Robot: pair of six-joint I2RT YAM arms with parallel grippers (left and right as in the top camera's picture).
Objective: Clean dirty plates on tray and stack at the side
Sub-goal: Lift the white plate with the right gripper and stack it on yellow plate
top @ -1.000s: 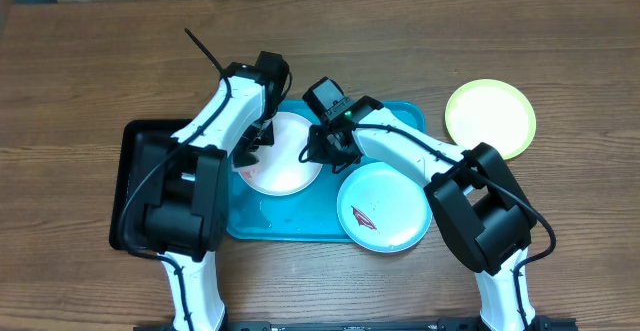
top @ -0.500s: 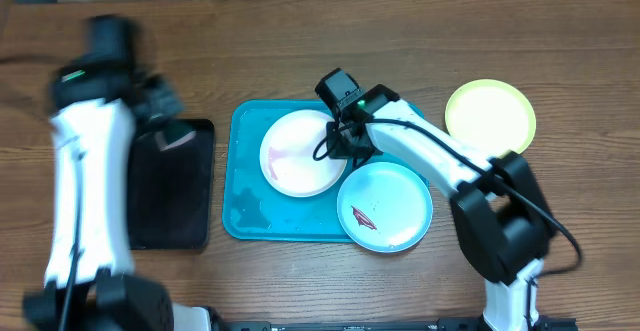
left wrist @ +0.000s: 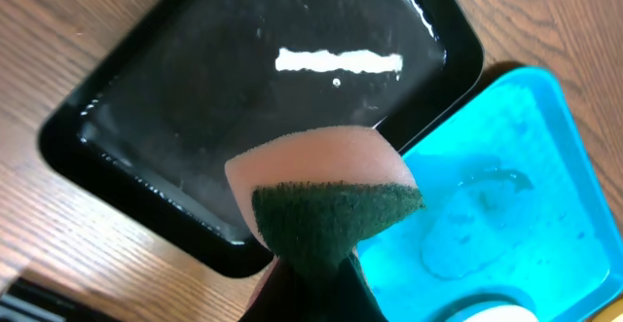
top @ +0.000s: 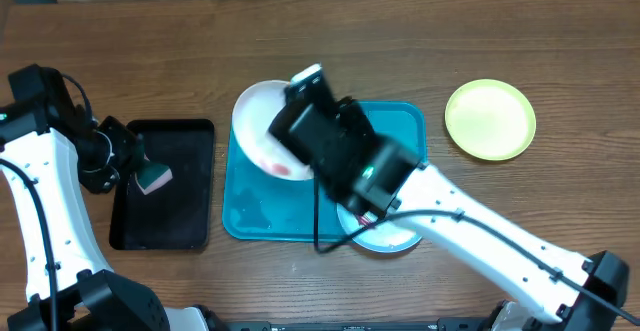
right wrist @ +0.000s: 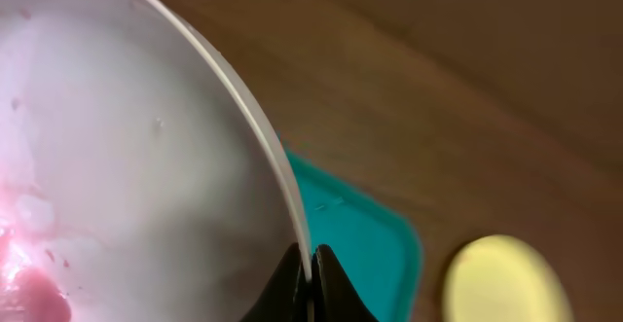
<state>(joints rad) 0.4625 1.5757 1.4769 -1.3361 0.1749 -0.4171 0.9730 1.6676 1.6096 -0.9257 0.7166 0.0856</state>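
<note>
My right gripper (right wrist: 310, 264) is shut on the rim of the white plate (top: 258, 129), held tilted above the turquoise tray (top: 250, 206). The plate's face shows pink-red smears (right wrist: 39, 293). My right wrist (top: 325, 136) covers most of the mint plate (top: 392, 241) at the tray's front right corner. The yellow-green plate (top: 490, 119) lies on the table to the right of the tray. My left gripper (top: 135, 171) is shut on a pink sponge with a green scouring side (left wrist: 326, 205) over the black tray (top: 165, 211).
The black tray (left wrist: 243, 98) is wet and stands just left of the turquoise tray (left wrist: 516, 186), which holds a puddle of water. A cardboard edge runs along the back of the wooden table (top: 560, 41).
My left arm has swung from the white plate out to the left, over the black tray, with the sponge. My right gripper has lifted the white plate off the turquoise tray and tilted it.
</note>
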